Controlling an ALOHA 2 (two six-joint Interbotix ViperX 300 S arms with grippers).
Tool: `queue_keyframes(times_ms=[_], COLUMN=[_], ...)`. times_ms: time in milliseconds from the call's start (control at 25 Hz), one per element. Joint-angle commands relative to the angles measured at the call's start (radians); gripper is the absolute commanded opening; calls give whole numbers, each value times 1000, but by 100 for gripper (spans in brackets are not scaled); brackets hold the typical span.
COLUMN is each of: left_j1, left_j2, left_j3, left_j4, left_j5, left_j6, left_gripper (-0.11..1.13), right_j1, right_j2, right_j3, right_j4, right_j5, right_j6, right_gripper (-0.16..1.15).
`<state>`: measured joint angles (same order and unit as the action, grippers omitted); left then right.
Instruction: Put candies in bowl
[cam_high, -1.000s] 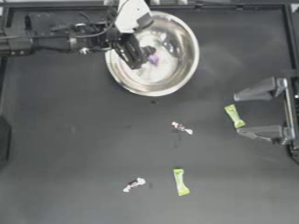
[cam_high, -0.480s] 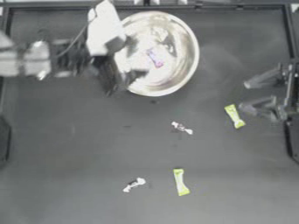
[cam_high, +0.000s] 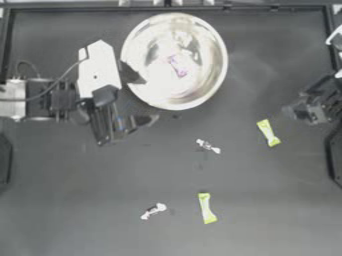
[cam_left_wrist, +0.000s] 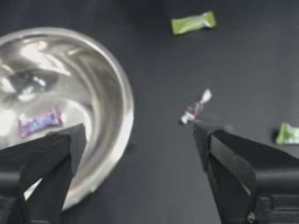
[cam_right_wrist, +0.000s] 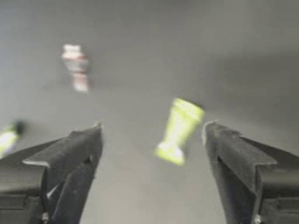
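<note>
The silver bowl (cam_high: 148, 95) stands at the back centre, and a pink-purple candy (cam_high: 179, 66) lies inside it, seen also in the left wrist view (cam_left_wrist: 39, 121). My left gripper (cam_high: 123, 125) hovers just off the bowl's front-left rim, open and empty. One white twist candy (cam_high: 208, 146) rests in front of the bowl, a second (cam_high: 153, 210) nearer the front. Two yellow-green candies lie on the table, one at the right (cam_high: 268, 133) and one at the front (cam_high: 206, 208). My right gripper (cam_high: 302, 110) is open at the right edge, and its wrist view faces the right yellow-green candy (cam_right_wrist: 179, 130).
A raised frame borders the dark table (cam_high: 67, 200) along the back and sides. The left arm's white wrist housing (cam_high: 99, 70) sits beside the bowl's left rim.
My left gripper has pulled back from over the bowl to its front-left, leaving the pink-purple candy inside. The right gripper has shifted slightly at the right edge.
</note>
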<state>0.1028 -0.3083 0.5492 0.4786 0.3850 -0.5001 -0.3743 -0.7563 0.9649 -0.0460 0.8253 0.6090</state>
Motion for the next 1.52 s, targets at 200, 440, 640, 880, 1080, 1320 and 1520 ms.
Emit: queue_keyframes(times_ms=[200, 440, 640, 880, 1080, 1320, 1520], left_j1=[-25, -35, -43, -43, -43, -43, -43], left_j2=[-94, -133, -133, -132, -132, -133, -135], left_j3=[97, 170, 176, 183, 196, 210, 213], left_j4=[-8, -8, -11, -12, -15, -25, -25], left_j5=[-60, -117, -121, -121, -121, -121, -121], left_j6=[-57, -98, -98, -100, -98, -98, -98], left_gripper=[102, 102, 102, 102, 102, 102, 102], right_j1=[138, 161, 178, 195, 198, 213, 232], right_j2=[138, 249, 331, 399, 454, 511, 540], right_j3=[-20, -12, -20, -23, -23, -40, -41], right_j4=[-175, -196, -268, -304, -307, -308, -305], right_j5=[8, -6, -9, -57, -106, -107, -107], right_j6=[256, 365, 472, 551, 581, 600, 611], right_gripper=[97, 97, 97, 97, 97, 97, 97])
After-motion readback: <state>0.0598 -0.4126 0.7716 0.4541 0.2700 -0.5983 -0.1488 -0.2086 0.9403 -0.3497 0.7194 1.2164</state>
